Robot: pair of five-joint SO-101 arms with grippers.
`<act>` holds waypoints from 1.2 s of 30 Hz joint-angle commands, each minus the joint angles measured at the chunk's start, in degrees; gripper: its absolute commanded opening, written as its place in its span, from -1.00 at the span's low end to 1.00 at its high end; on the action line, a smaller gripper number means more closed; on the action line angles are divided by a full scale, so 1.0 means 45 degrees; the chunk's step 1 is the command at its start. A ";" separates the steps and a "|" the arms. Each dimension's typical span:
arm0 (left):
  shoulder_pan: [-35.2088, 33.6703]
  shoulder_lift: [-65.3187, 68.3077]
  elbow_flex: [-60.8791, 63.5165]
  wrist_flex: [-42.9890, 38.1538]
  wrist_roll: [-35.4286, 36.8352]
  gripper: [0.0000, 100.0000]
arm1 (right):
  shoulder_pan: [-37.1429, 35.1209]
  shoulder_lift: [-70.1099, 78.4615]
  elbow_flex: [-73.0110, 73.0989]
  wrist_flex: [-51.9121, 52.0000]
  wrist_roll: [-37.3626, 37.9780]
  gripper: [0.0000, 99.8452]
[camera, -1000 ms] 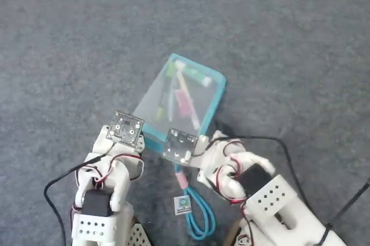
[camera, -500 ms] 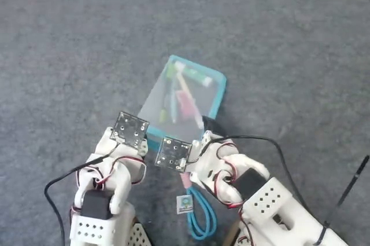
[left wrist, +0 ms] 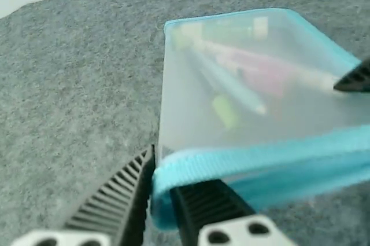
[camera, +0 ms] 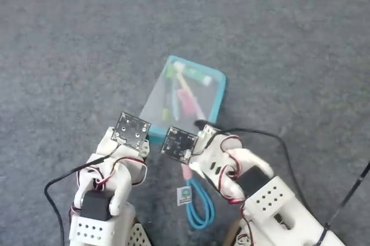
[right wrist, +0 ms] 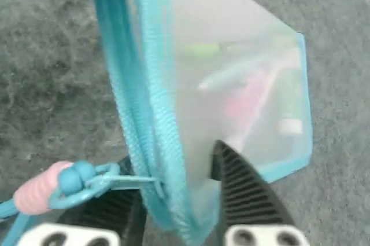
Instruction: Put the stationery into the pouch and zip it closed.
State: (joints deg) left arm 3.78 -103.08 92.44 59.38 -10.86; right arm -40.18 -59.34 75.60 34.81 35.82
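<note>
The translucent pouch (camera: 186,91) with a teal edge lies on the grey mat, with pens and markers (left wrist: 234,87) showing through it. My left gripper (left wrist: 161,168) is shut on the near corner of its teal zipper edge (left wrist: 254,156). My right gripper (right wrist: 176,199) is closing on the same zipper edge (right wrist: 147,84) at the slider (right wrist: 155,185), a little along from the left gripper (camera: 144,139). A pink bead (right wrist: 39,191) on a teal cord (camera: 198,208) trails from the slider toward the arms. From above, both wrists hide the pouch's near edge.
Grey carpet-like mat (camera: 69,55) covers the table, with open room left, right and beyond the pouch. A small white tag (camera: 184,195) lies on the cord between the two arm bases. A black cable (camera: 283,147) runs along the right arm.
My right gripper slid left along the zipper edge toward the left gripper, then eased back a little. The cord, bead and tag were drawn slightly toward the pouch. The left gripper barely moved.
</note>
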 commanded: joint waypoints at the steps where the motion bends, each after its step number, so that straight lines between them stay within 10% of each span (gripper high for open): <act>1: -0.0371 -0.0254 -0.1201 -0.0274 0.0215 -0.96 | 0.0322 -0.0420 -0.0508 -0.0166 -0.0645 -0.99; 8: -0.2286 -0.0254 -0.3311 0.0391 0.0332 -0.52 | 0.1690 -0.0400 -0.1563 -0.0147 -0.1700 -0.99; 17: -0.2891 -0.0234 -0.4542 0.1270 0.0332 -0.54 | 0.2882 0.3214 -0.4611 0.0694 -0.2598 -0.99; 36: 0.1211 -0.0176 -0.1631 0.0137 -0.0078 -0.54 | 0.2100 0.8762 -0.8459 0.1182 -0.4200 -0.99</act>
State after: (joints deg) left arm 7.03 -103.08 84.53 62.90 -10.77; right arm -29.36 -20.04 39.56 37.80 18.24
